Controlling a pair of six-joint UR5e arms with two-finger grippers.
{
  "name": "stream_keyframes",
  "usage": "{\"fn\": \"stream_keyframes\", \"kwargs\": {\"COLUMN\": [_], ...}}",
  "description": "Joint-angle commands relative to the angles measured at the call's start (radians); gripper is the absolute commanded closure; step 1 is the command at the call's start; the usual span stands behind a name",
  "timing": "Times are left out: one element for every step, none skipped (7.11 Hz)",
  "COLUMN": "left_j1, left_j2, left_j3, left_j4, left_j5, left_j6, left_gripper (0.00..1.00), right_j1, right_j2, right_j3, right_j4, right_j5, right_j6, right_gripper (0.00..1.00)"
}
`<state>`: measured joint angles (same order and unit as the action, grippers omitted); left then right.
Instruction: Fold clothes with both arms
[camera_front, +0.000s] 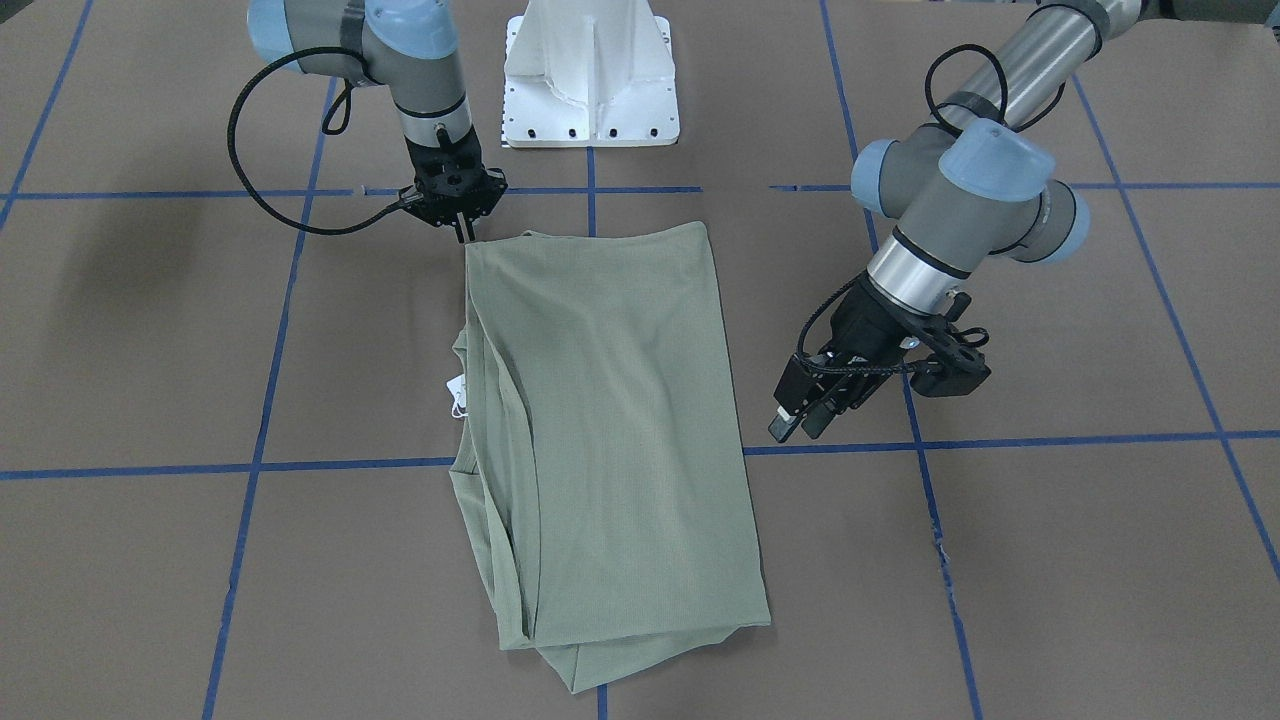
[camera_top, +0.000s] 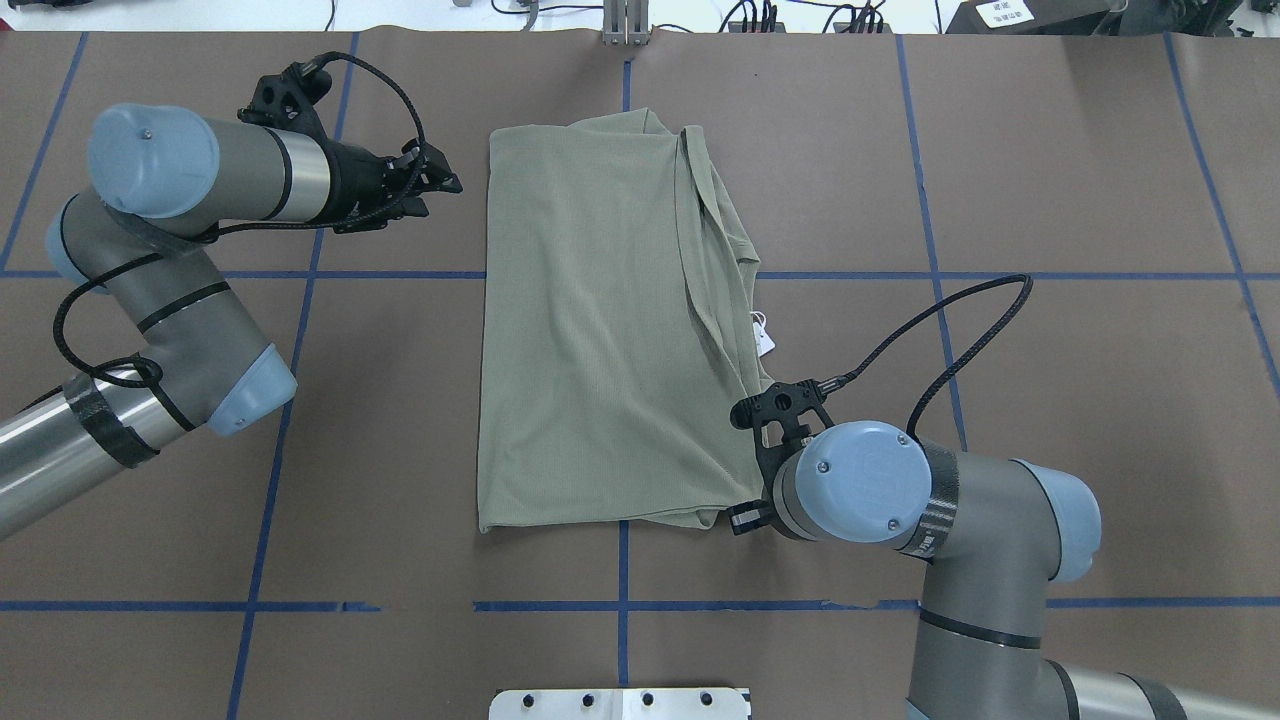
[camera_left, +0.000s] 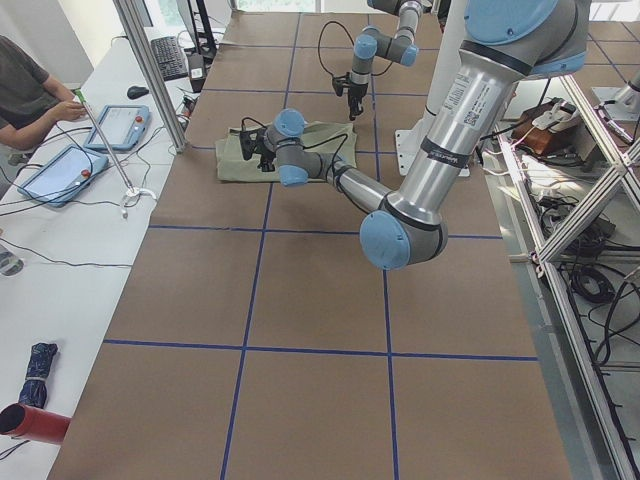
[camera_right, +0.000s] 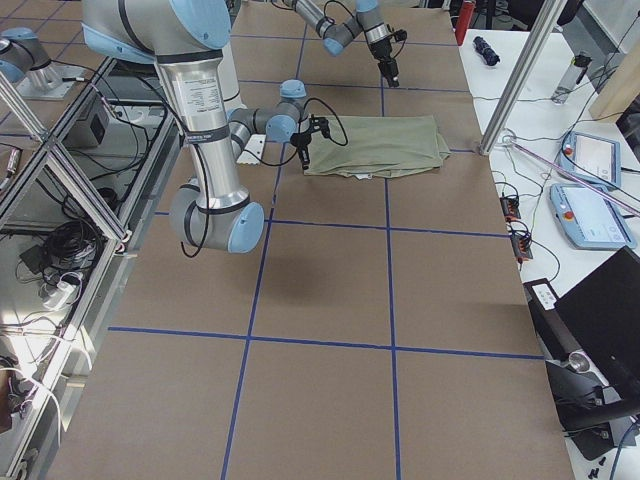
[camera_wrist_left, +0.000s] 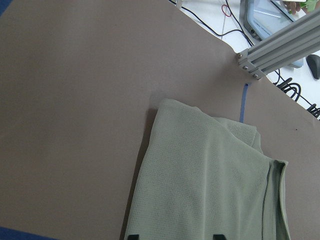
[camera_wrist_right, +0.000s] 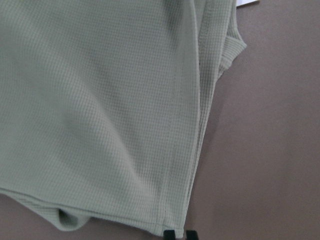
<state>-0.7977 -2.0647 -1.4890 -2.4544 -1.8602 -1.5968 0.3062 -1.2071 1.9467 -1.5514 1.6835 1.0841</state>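
The sage-green shirt (camera_front: 610, 420) lies folded into a long rectangle on the brown table, also seen from overhead (camera_top: 590, 330). Its white hang tag (camera_front: 457, 392) pokes out at one long edge. My left gripper (camera_front: 800, 428) is open and empty, hovering beside the shirt's other long edge; its wrist view shows the shirt's far corner (camera_wrist_left: 210, 190). My right gripper (camera_front: 466, 236) is shut, its tips at the shirt's corner nearest the robot base. The right wrist view shows that corner (camera_wrist_right: 100, 100) just before the fingertips (camera_wrist_right: 170, 234). I cannot tell whether cloth is pinched.
The white pedestal base (camera_front: 590, 80) stands at the table's robot side. Blue tape lines (camera_front: 330, 465) cross the brown surface. An aluminium post (camera_wrist_left: 280, 45) stands at the far table edge. An operators' bench with tablets (camera_left: 60, 170) runs beyond it.
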Motion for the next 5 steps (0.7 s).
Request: {"fn": "stream_keyframes", "kwargs": {"left_j1": [0.000, 0.000, 0.000, 0.000, 0.000], "left_j2": [0.000, 0.000, 0.000, 0.000, 0.001], "left_j3": [0.000, 0.000, 0.000, 0.000, 0.001], "left_j4": [0.000, 0.000, 0.000, 0.000, 0.000], "left_j5": [-0.001, -0.001, -0.001, -0.001, -0.001], "left_j6": [0.001, 0.001, 0.001, 0.001, 0.001], "left_gripper": [0.42, 0.42, 0.42, 0.42, 0.42], "right_j1": [-0.006, -0.006, -0.009, -0.021, -0.038], "right_j2": [0.012, 0.033, 0.040, 0.037, 0.041], "right_j3": [0.001, 0.000, -0.011, -0.047, -0.107], "right_j4": [0.001, 0.010, 0.055, 0.145, 0.228], "right_j5": [-0.007, -0.016, -0.025, -0.057, -0.105], "right_j6": [0.168, 0.336, 0.549, 0.701, 0.821], "right_gripper": [0.20, 0.22, 0.21, 0.21, 0.21]}}
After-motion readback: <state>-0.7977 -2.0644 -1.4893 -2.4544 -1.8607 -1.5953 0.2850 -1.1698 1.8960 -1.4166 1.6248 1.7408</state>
